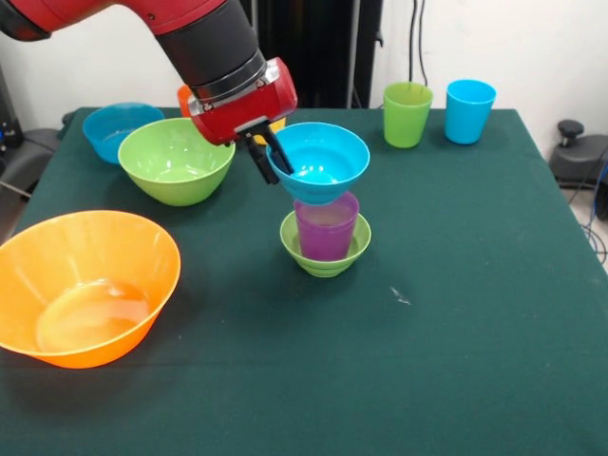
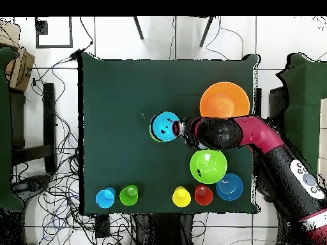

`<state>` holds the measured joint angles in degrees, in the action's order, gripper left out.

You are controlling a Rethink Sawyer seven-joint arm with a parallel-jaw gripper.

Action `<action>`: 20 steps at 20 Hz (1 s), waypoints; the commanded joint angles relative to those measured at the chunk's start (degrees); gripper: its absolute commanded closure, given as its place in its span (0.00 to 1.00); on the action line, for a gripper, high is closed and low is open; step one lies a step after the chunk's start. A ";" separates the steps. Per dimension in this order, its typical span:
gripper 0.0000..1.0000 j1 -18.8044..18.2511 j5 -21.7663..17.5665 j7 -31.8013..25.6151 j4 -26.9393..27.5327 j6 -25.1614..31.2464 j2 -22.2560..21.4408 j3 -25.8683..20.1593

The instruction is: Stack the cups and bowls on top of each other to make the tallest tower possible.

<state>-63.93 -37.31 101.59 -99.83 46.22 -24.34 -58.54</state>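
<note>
My gripper (image 1: pixel 270 158) is shut on the left rim of the small blue bowl (image 1: pixel 321 161), one finger inside and one outside. The bowl is slightly tilted, with its base at the mouth of the purple cup (image 1: pixel 326 228). The purple cup stands upright in the small green bowl (image 1: pixel 325 255) at the table's middle. In the overhead view the blue bowl (image 2: pixel 165 126) covers both, and the gripper (image 2: pixel 181 127) is at its right. The green cup (image 1: pixel 407 114) and light blue cup (image 1: pixel 469 111) stand upright at the far right.
The very large orange bowl (image 1: pixel 85 285) sits near left. The medium green bowl (image 1: pixel 176 160) and medium blue bowl (image 1: pixel 119 130) sit far left. The orange cup (image 2: pixel 203 195) and yellow cup (image 2: pixel 181 196) stand near the far edge, mostly hidden by the arm in the front view.
</note>
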 commanded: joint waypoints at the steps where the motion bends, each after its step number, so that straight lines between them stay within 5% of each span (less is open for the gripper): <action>1: 1.00 2.98 -7.67 -10.78 3.71 -6.60 3.91 3.89; 20: 1.00 3.60 -6.48 -11.68 3.21 -4.37 4.55 4.05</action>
<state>-63.10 -41.46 101.59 -99.30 39.89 -21.34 -57.59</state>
